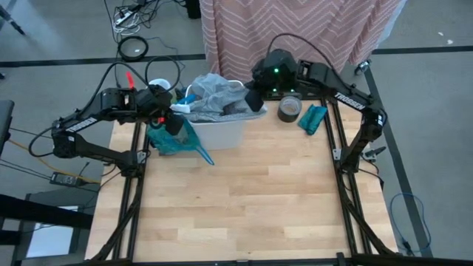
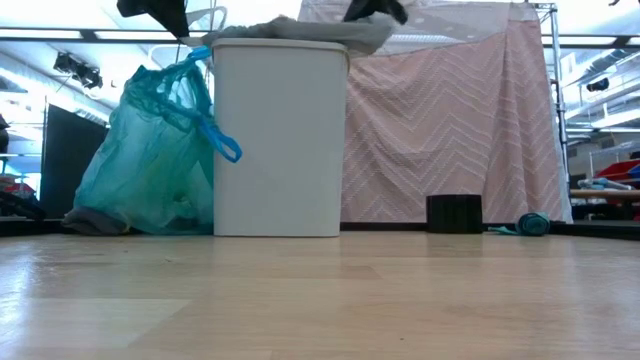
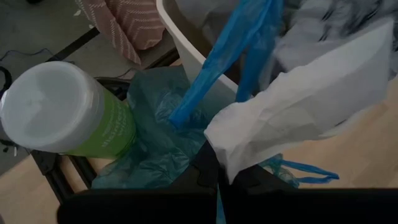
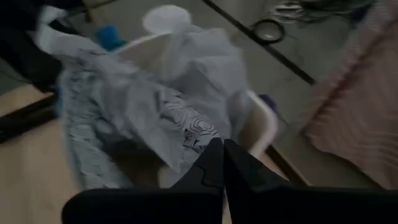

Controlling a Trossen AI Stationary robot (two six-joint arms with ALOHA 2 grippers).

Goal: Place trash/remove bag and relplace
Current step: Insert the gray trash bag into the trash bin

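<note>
A small white bin (image 1: 222, 133) stands at the table's far edge. A pale grey plastic bag (image 1: 216, 94) is heaped over its mouth. The teal bag (image 2: 150, 160) stands bulging on its bottom just left of the bin, touching the bin's left wall, blue handles (image 3: 217, 62) up. My left gripper (image 1: 176, 111) hangs at the bin's left rim, shut on the grey bag. At the bin's right rim my right gripper (image 1: 253, 100) is shut on the same bag. No loose trash shows. My left gripper pinches a white edge flap (image 3: 249, 140) of the grey bag between its two fingers, slanting down from the table's left. The flap spreads out beyond the fingertips, crumpled and slack, above the bin's left rim. My right gripper has its fingertips closed on a fold of the grey bag (image 4: 198, 138) at the bin's right side, slanting down from the far right. One layer or several, I cannot tell. The rest of the bag lies slack over the bin's mouth.
A green canister with a white lid (image 3: 59, 106) stands off the table's far left corner. A dark tape roll (image 1: 290, 108) and a teal bundle (image 1: 312, 118) lie at the far right. A pink striped curtain (image 1: 295, 26) hangs behind. Bare wood (image 1: 236, 199) fills the near half.
</note>
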